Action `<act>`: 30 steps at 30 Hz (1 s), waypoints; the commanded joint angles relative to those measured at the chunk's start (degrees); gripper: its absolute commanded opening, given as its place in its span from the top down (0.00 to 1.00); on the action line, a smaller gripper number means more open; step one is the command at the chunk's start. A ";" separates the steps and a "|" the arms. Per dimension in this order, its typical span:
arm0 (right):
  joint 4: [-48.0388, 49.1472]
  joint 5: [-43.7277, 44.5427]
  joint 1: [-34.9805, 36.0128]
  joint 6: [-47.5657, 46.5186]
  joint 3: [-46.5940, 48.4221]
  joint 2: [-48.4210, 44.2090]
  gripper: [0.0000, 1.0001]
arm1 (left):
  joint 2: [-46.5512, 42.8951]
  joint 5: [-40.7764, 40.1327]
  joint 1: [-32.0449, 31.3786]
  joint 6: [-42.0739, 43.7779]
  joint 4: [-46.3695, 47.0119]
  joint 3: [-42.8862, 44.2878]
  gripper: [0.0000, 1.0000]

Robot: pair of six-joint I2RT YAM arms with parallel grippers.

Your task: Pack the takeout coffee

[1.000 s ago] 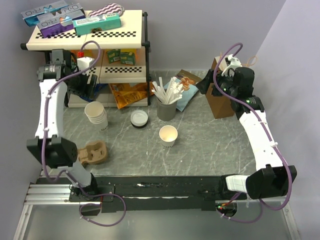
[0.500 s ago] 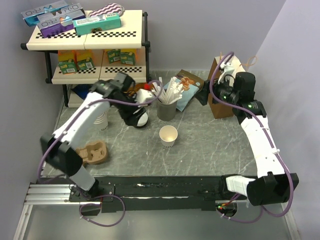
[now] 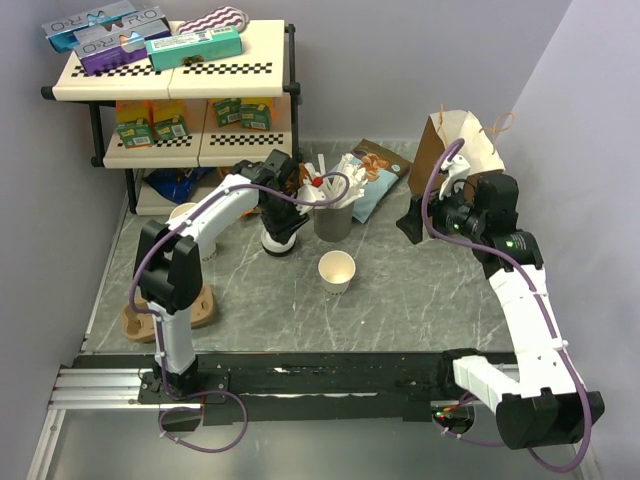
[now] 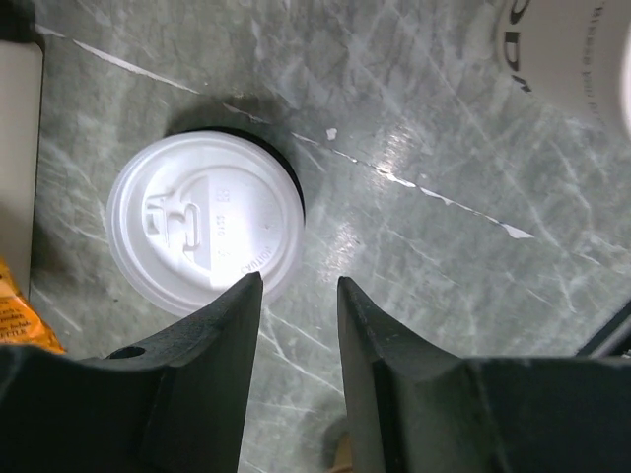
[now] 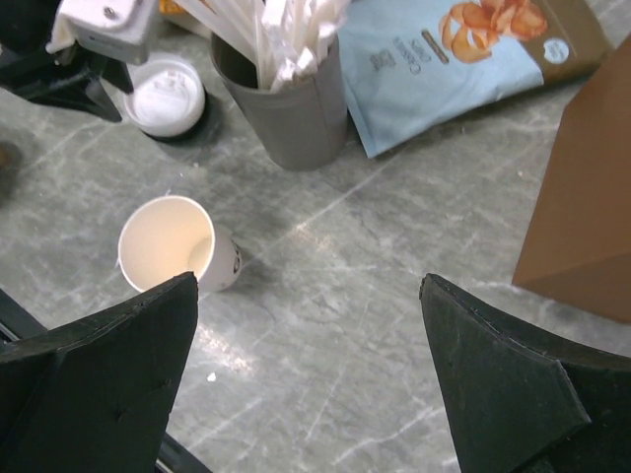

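Marble table: lidless coffee cup stands upright at centre, btwn arms. Just beyond, left gripper is part-open and empty, white lid beside its fingertip. Right gripper is wide, empty, farther off.

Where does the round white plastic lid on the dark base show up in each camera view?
Top external: the round white plastic lid sits left of centre, partly under the left pincer, beside the grey straw holder.
Left wrist: left of centre, at the left fingertip.
Right wrist: upper left, left of the holder.
Shared landmark: the left pincer, seen in all three views.
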 commanded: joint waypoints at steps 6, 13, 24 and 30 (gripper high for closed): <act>-6.47 0.64 -0.37 -3.13 5.49 2.62 0.00 | -1.65 -1.95 -0.96 2.21 6.46 -5.03 0.61; -7.26 0.20 -0.45 -2.52 7.25 4.99 0.00 | -1.91 -5.20 -1.75 2.12 11.74 -7.32 0.62; -6.74 0.29 -0.37 -2.17 7.34 5.35 0.00 | -0.33 -5.74 -1.84 3.17 10.16 -7.40 0.66; -6.47 0.29 -0.37 -1.99 6.46 5.08 0.00 | 0.37 -5.12 -1.93 2.91 8.75 -6.70 0.68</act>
